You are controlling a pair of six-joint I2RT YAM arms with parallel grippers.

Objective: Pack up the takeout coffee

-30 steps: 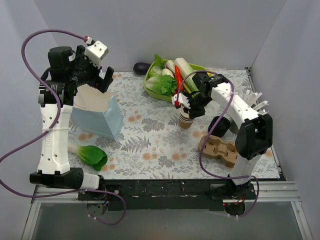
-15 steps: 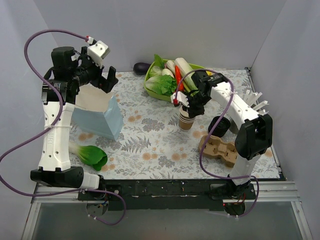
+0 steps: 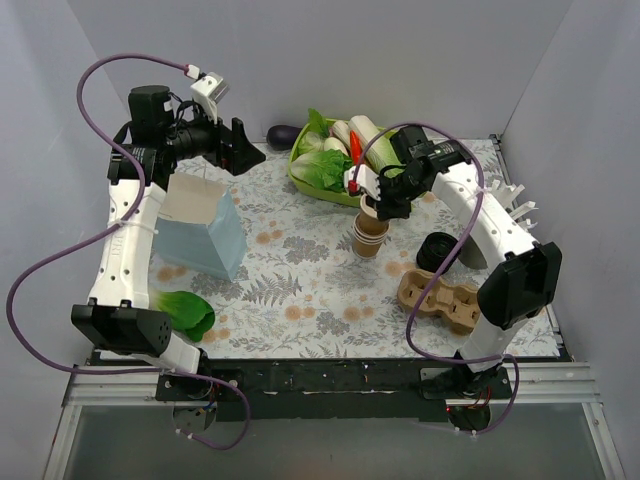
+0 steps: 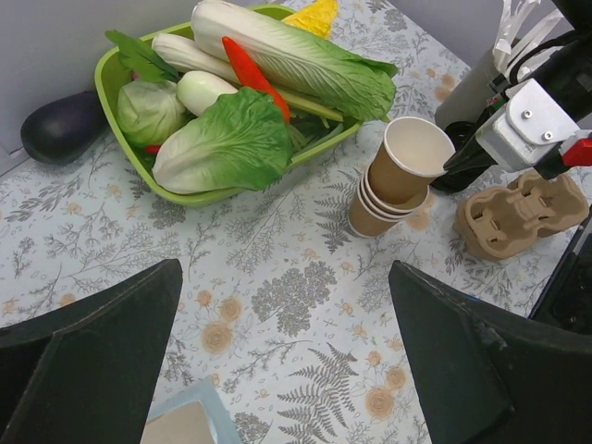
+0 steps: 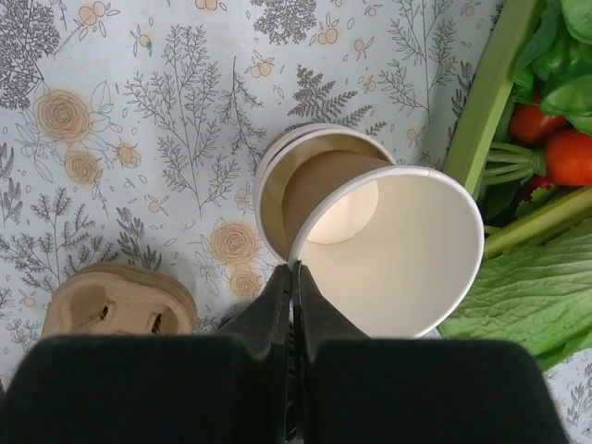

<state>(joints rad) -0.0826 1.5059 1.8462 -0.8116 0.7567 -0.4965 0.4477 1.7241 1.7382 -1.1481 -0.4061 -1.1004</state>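
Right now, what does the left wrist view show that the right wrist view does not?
Only left wrist: the eggplant and a corner of the blue bag. Only right wrist: the open mouth of the cup stack beneath the tilted top cup, whose rim the right pincer pinches. Both: those cups, the green tray and the cardboard carrier.

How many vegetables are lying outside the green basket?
2: an eggplant at the back, left of the basket, and a bok choy in front of the blue bag, which may hide others.
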